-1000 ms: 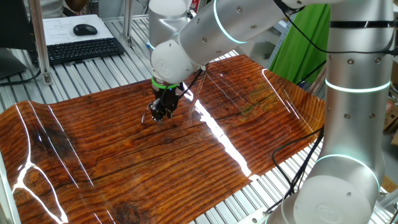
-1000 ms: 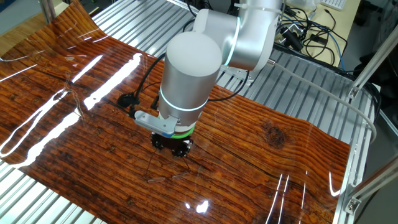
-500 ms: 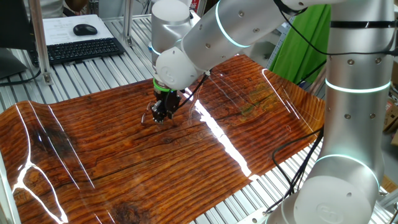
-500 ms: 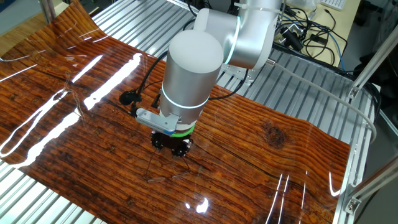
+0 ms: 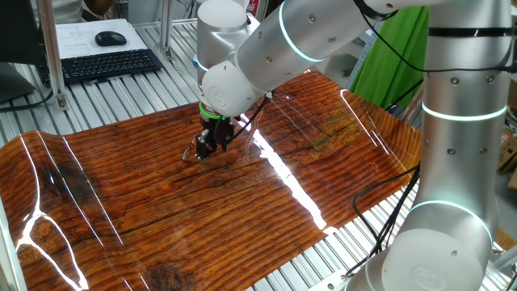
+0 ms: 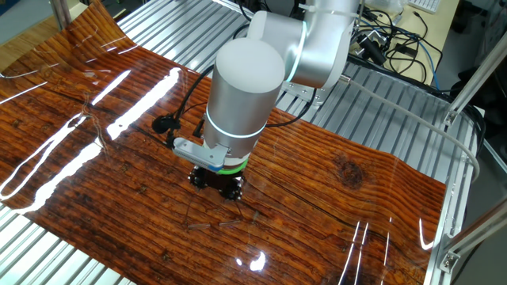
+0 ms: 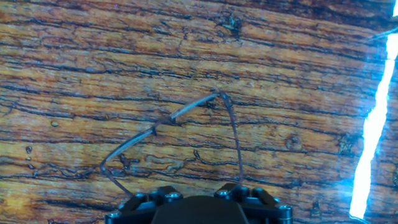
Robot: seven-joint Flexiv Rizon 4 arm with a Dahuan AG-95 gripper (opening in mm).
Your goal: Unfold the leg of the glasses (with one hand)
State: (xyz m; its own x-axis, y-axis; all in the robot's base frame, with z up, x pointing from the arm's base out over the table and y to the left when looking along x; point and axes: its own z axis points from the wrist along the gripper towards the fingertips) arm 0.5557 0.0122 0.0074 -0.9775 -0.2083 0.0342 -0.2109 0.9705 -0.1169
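The glasses [image 7: 186, 111] lie on the wood-grain table cover as a thin dark wire shape. In the hand view the front bar runs from lower left to upper right. One leg curves from its right end down to the gripper [image 7: 194, 200], and the other end bends down towards the gripper's left side. Only the gripper's two finger blocks show there, standing apart with wood visible between them; the fingertips are hidden. In one fixed view the gripper [image 5: 207, 150] sits low over the cover, with the glasses [image 5: 191, 153] faint beside it. The other fixed view shows the gripper [image 6: 215, 184] just above the cover.
The glossy wood-grain cover [image 5: 161, 210] lies on a slatted metal table [image 6: 380, 111]. A black cable and a small round black object [image 6: 162, 124] lie beside the arm. A keyboard [image 5: 105, 65] and mouse sit at the back left. Bright glare streaks cross the cover.
The gripper has opened slightly. It stays low over the glasses.
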